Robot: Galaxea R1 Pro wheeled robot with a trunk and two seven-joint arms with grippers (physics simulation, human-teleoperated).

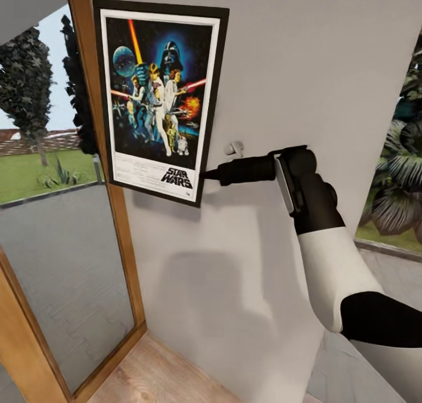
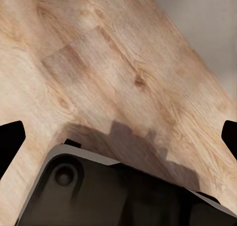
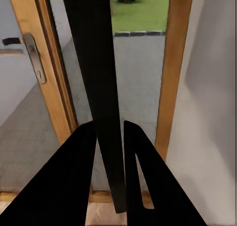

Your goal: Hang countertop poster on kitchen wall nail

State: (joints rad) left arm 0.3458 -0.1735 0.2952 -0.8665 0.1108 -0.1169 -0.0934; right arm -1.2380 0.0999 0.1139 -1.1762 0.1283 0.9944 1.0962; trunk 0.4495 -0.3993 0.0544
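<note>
The right hand (image 1: 204, 174) is reaching out level from its black wrist and white forearm, its tips meeting the lower right edge of the poster (image 1: 158, 98). In the right wrist view the two black fingers (image 3: 74, 181) are pressing together on the poster's thin black frame (image 3: 96, 88), which is running edge-on between them as a dark strip; the printed face is hidden from that angle. The poster is being held in front of the pale grey wall (image 1: 293, 68), tilted slightly, its top left corner overlapping a wooden door frame (image 1: 94, 98). Its upper edge is sitting near the top of the head view, and any nail behind it is hidden. A small pale fitting (image 1: 233, 149) is sticking out of the wall just above the hand; what it is cannot be made out.

The left hand (image 2: 118, 132) is pointing down at a light wood floor (image 2: 108, 58), only its two dark fingertips (image 2: 11, 139) peeking in at opposite edges of the left wrist view, spread wide apart with nothing between them. A dark grey part of the robot's body (image 2: 118, 191) is lying beneath, cut off by the picture's edge.

Beyond the glass door, paving, lawn and trees are showing.
</note>
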